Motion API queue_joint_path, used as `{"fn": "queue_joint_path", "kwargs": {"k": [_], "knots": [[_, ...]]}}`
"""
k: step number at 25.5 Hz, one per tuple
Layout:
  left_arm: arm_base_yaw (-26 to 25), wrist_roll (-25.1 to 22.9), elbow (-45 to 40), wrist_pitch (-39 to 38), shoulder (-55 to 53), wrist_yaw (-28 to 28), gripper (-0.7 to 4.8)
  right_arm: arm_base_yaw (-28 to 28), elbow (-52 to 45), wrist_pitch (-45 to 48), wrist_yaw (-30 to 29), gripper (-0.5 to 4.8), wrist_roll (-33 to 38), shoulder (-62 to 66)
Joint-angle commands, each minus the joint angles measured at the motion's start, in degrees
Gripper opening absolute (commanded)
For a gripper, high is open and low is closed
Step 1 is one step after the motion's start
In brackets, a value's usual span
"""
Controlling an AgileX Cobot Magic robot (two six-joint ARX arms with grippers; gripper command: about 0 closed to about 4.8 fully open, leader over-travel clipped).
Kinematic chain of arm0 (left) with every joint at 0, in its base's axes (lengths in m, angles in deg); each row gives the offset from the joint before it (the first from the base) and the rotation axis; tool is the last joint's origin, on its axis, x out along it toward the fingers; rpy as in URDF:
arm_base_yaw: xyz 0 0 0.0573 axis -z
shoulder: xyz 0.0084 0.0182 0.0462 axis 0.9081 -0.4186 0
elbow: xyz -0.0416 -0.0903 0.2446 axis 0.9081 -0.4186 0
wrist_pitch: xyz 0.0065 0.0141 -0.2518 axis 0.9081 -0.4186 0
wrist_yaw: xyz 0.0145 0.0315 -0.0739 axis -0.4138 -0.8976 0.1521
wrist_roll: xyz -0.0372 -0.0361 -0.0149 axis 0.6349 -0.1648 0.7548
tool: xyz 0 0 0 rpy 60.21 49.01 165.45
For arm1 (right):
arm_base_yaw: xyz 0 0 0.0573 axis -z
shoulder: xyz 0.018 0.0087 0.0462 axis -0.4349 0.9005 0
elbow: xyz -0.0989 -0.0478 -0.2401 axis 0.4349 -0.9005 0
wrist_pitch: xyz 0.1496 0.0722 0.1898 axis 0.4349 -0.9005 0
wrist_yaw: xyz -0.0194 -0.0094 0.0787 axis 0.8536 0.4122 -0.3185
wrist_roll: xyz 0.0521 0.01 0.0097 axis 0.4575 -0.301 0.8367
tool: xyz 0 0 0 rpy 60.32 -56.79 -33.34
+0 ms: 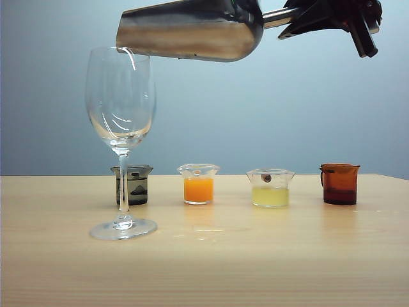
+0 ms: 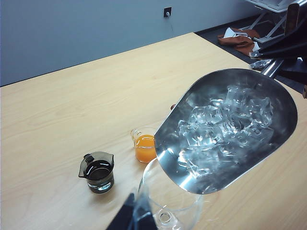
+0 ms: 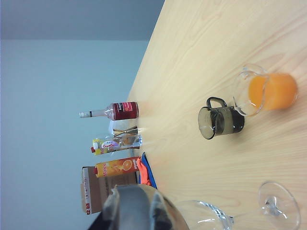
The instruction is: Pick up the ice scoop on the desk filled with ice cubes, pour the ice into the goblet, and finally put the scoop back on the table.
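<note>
Ice cubes (image 2: 223, 132) in ice scoop (image 2: 192, 177) (goblet (image 1: 121, 109) empty)

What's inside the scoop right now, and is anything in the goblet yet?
The scoop, held by the right gripper above the goblet, is still full of ice cubes. The goblet bowl looks empty. The scoop bottom under the ice is covered.

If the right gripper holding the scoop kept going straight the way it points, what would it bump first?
Probably the goblet: the right gripper points along the ice scoop, whose lip is just above the rim. Depth is unclear.
</note>
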Motion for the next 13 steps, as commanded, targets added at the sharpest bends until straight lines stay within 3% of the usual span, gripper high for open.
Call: {"fn": "queue_joint_path", "kwargs": {"k": [1, 5, 13], "knots": [[-0.07, -0.24, 0.31, 0.90, 0.09, 0.44, -0.05, 0.00, 1.18, 1.49, 0.04, -0.05, -0.20, -0.44], [-0.07, -0.24, 0.31, 0.90, 0.09, 0.44, -0.05, -0.02, 3.93, -2.73, 1.51, -0.05, -3.87, -0.42], [-0.07, -0.22, 0.31, 0.90, 0.09, 0.44, -0.05, -0.02, 4.92, -4.13, 1.95, -0.05, -4.28, -0.42]]}}
